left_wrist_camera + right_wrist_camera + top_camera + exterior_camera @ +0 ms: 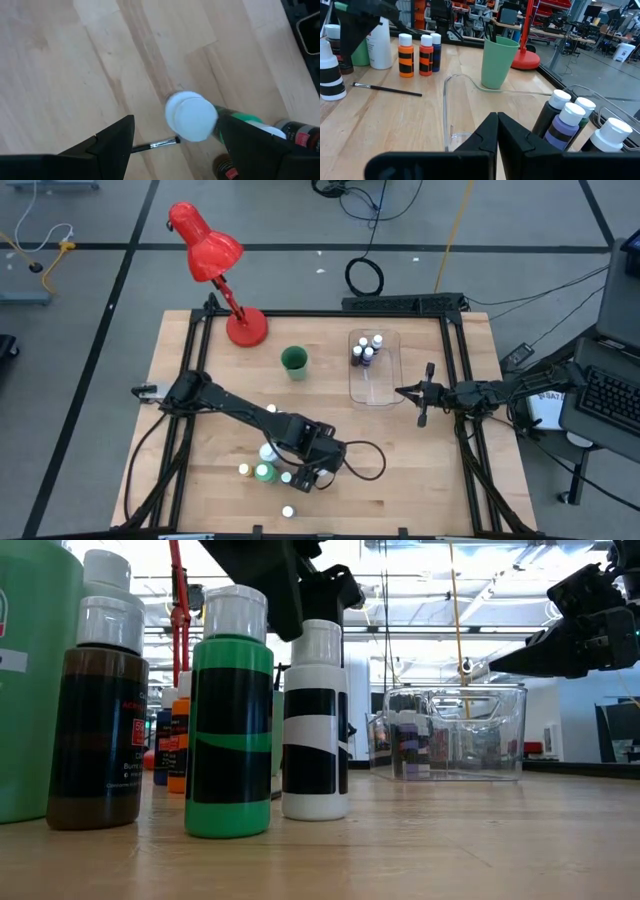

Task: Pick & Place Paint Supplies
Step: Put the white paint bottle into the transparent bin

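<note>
Several little paint bottles (228,715) sit bunched on the tabletop (420,470) right under my left tool (172,145). They all have white screw caps and black-banded labels. From table height I can make out a green one, a white one (316,725) and a brown one (98,720), plus an orange one (180,745) further back. There's red and white print on the brown label, but I can't read it. Looking down past the fingers of the left tool, which is spread wide and holding nothing, one white cap (191,115) stands between them. A thin dark-handled brush (155,145) lies flat on the wood just beside it.

My right tool (497,131) is clenched shut with nothing in it and hangs over the near wall of the clear tray (451,107). Close beside it, inside the tray, stand a few more bottles (567,125): one lilac, the rest dark. Past the tray from that tool is the green cup (498,62). Further off are two orange bottles (405,55) and a blue one (435,51), a bigger white bottle (381,45) and the same brush (387,89) lying flat. The red lamp (212,265) stands well beyond all that.
</note>
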